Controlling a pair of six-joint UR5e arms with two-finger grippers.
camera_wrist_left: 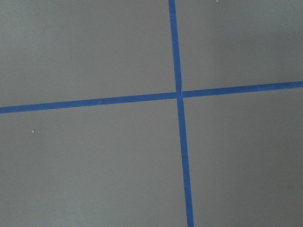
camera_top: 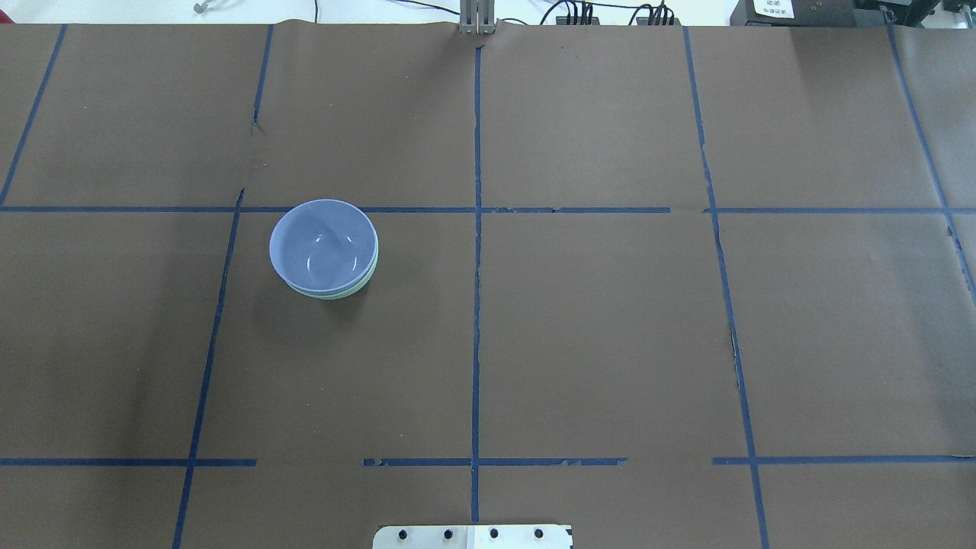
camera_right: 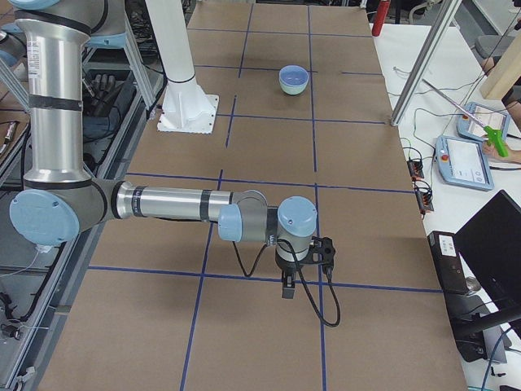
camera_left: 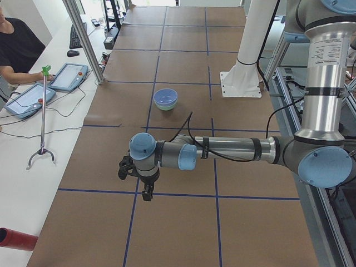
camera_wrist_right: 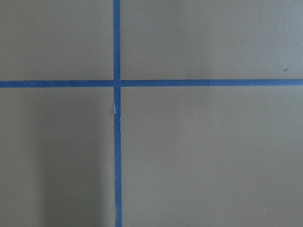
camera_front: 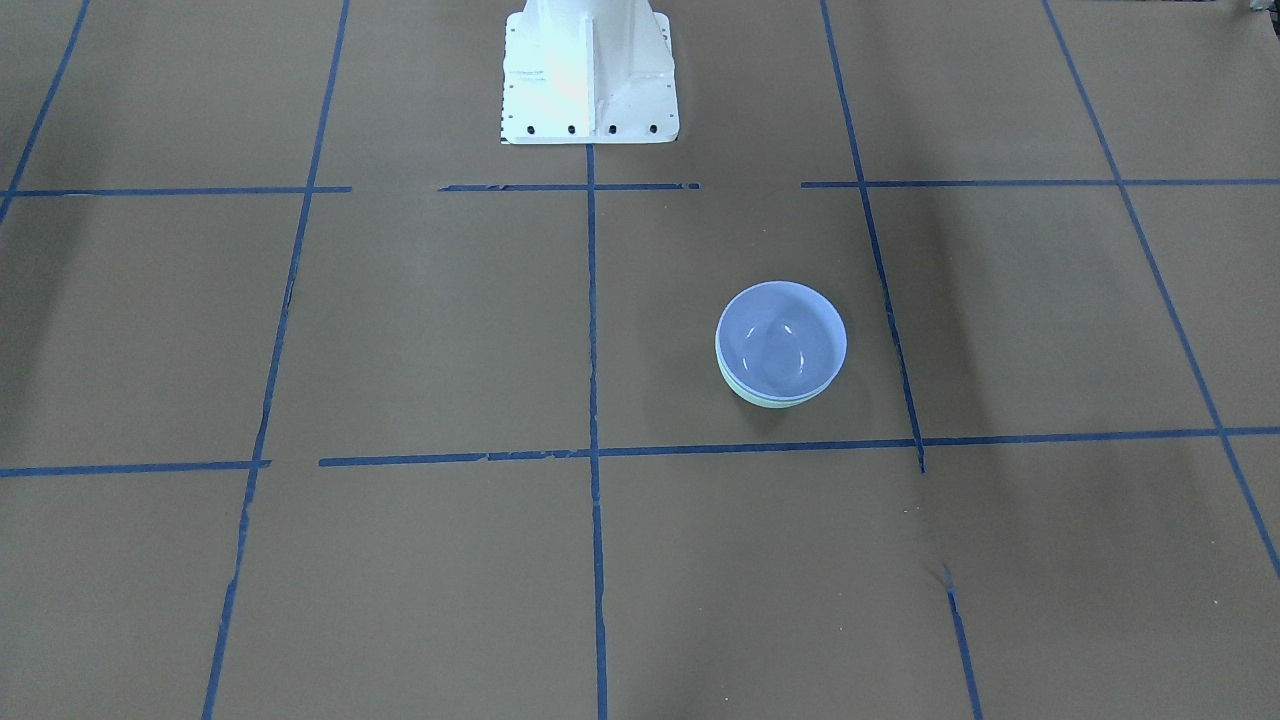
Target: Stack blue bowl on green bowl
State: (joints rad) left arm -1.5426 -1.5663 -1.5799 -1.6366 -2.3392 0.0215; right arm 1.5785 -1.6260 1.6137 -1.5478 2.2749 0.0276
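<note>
The blue bowl sits nested inside the green bowl, whose mint rim shows just below it. The stack stands on the brown table, left of centre in the overhead view, blue bowl in green bowl. It also shows in the side views. My left gripper hangs well above the table, far from the bowls. My right gripper hangs at the opposite end. Both show only in the side views, so I cannot tell whether they are open or shut. The wrist views show only table and tape.
Blue tape lines grid the brown table. The white robot base stands at the table's edge. An operator, tablets and a grabber stick are on the side bench. A red cylinder lies nearby.
</note>
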